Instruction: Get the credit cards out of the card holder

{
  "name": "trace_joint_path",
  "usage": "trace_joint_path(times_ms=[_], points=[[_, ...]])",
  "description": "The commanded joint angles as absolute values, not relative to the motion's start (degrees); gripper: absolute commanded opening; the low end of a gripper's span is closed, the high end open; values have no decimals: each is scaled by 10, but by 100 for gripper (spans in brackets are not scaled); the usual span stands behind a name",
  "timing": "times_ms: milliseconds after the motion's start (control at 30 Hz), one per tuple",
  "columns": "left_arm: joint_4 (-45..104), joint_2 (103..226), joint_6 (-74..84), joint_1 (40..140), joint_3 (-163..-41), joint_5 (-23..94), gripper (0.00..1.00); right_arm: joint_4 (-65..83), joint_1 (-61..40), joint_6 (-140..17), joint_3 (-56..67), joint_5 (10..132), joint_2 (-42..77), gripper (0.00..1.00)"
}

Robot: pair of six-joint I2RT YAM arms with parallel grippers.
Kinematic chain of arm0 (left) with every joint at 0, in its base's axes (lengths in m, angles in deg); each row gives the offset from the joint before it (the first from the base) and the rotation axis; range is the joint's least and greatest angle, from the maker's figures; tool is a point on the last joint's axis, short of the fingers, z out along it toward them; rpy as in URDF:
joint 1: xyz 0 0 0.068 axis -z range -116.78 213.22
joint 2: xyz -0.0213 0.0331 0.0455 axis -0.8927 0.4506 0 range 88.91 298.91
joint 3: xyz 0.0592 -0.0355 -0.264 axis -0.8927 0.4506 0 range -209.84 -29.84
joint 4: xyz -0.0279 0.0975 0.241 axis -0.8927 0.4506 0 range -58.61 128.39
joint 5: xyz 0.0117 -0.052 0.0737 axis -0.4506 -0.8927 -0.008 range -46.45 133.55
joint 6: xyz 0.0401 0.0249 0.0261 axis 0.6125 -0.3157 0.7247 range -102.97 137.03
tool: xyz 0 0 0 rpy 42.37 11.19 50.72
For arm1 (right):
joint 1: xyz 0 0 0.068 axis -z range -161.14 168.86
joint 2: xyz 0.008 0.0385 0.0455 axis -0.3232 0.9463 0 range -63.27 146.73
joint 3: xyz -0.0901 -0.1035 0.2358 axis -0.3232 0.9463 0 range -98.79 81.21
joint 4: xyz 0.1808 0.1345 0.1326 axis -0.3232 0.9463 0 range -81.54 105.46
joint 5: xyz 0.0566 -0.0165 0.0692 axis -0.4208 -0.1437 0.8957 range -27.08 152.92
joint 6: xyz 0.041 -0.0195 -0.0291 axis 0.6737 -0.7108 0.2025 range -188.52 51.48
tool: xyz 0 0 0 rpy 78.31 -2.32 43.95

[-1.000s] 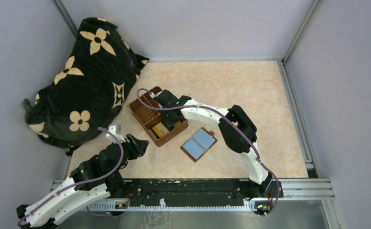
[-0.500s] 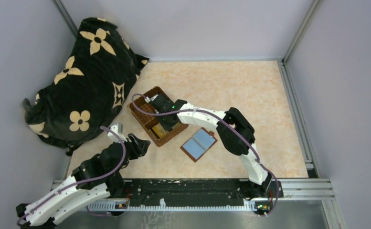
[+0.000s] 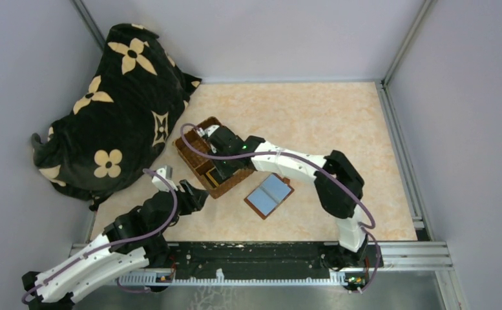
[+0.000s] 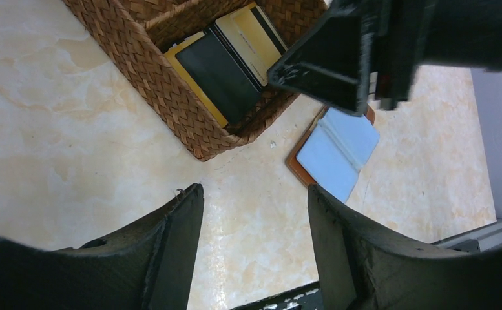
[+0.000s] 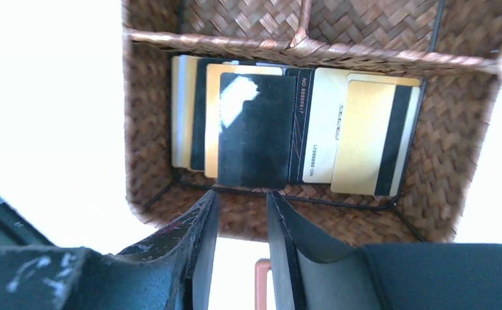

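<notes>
**Right arm bars the basket at mid-frame; the table stays open at upper right**

Your right arm (image 3: pixel 287 161) stretches across the middle of the overhead view, and the right gripper (image 3: pixel 221 173) hangs over the wicker basket (image 3: pixel 188 150), covering its near compartment from above. The flowered bag (image 3: pixel 112 110) shuts off the upper left, just beside the basket. The card holder (image 3: pixel 269 196) lies open at lower centre. Your left gripper (image 3: pixel 196 194), jaws apart, has bare table (image 3: pixel 313 116) beneath it.

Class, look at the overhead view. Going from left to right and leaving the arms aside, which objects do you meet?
flowered cloth → basket → card holder
</notes>
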State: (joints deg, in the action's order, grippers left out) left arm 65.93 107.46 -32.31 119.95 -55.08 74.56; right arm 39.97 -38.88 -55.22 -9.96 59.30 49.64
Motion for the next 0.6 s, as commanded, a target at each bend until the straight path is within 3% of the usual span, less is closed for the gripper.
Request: trace_joint_path(times_ms=[0, 100, 167, 200, 367, 433, 567], points=[[619, 1091, -308, 1197, -542, 732, 67, 350, -394, -538, -88, 589, 399, 35], [591, 1101, -292, 1197, -535, 714, 67, 352, -392, -535, -63, 554, 368, 35], [549, 1111, -270, 1197, -528, 687, 58, 351, -383, -529, -35, 543, 347, 34], [529, 1119, -262, 1197, -524, 672, 51, 347, -373, -524, -16, 540, 337, 34], [394, 1196, -223, 1197, -495, 558, 2, 318, -322, -501, 109, 542, 266, 7], [345, 1240, -221, 1197, -494, 516, 0, 315, -307, -499, 145, 534, 240, 0], [261, 1320, -223, 1200, -491, 466, 0, 309, -286, -502, 193, 525, 213, 0]])
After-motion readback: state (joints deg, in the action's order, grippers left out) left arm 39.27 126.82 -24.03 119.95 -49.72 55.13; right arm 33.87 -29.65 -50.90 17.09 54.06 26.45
